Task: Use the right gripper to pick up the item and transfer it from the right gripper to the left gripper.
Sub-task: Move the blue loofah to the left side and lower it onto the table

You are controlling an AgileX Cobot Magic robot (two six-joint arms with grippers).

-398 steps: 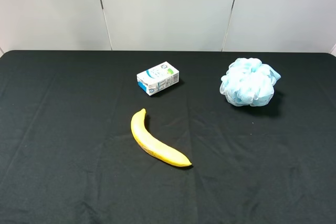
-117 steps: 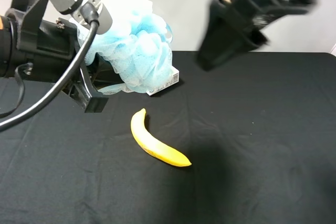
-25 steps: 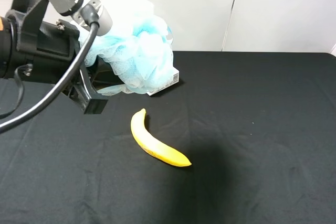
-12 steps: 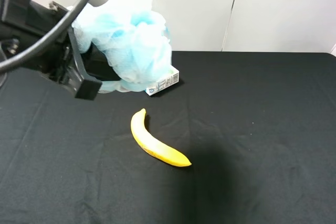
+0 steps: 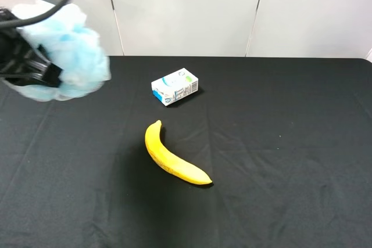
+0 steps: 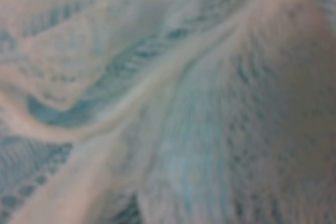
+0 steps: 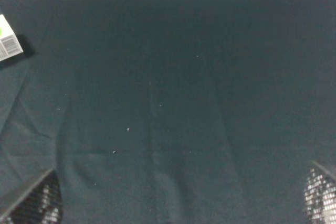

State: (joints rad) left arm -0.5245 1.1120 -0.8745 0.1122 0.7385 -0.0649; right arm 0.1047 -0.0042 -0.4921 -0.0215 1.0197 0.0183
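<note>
— Exterior high: where's the pouf [image 5: 67, 50]?
— Ten o'clock, lifted off the surface [image 5: 279, 143], with the left claw [image 5: 43, 72] clamped on it.
— And the right claw [image 7: 176, 203]?
— Spread wide, empty, well apart from it. The handover looks done.
— Count?
— One pouf, one carton [image 5: 174, 86], one banana [image 5: 174, 158], two claws.

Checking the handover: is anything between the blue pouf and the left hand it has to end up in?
Nothing visible does. The pouf already sits in the left hand, held up at the far left, and its netting fills the left wrist view. The banana and carton lie on the table, away from it.
</note>
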